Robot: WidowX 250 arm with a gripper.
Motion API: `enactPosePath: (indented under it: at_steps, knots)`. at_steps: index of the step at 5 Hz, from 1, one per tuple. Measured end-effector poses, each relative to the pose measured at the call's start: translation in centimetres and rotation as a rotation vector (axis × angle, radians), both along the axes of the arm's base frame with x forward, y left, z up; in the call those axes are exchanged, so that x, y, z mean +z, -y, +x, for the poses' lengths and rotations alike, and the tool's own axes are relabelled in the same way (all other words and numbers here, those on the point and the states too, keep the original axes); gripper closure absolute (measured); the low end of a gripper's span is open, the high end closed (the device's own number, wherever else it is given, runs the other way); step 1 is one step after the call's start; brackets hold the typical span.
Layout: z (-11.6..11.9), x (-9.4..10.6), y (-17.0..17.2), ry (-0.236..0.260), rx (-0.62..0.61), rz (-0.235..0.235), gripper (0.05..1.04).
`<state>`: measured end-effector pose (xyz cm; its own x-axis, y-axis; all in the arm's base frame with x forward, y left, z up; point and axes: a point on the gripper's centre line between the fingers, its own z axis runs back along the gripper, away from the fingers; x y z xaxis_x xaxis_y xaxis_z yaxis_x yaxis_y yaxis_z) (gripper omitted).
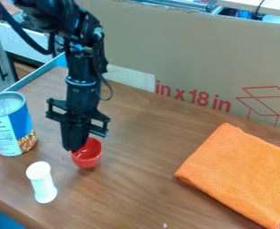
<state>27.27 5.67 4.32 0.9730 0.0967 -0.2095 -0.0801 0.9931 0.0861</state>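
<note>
"What surrounds the red cup (89, 161)?"
"Can (9, 129) at ten o'clock, white container (43, 183) between seven and eight, orange cloth (240, 174) at three. Cardboard (184, 53) blocks one o'clock."
"Gripper (75, 147)?"
"At the cup's rim, hiding some; nearly shut. Can and cloth are cut off."

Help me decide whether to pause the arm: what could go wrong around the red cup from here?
The gripper is right at the rim of the red cup, so an uneven push might tip it or make it slide. The slim white bottle stands close by and could be knocked over, perhaps rolling toward the table's edge. A sideways swing might also bump the can.
</note>
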Motion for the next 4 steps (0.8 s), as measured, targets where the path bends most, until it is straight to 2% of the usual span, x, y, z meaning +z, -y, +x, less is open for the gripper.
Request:
enactPosePath:
  at_steps: [1,3,4]
  knots:
    - [1.02,-0.39,-0.06,0.006,-0.013,-0.005,0.996]
    - [1.06,-0.56,-0.06,-0.016,0.000,-0.006,0.976]
    - [0.52,-0.37,0.03,-0.040,0.010,-0.001,0.793]
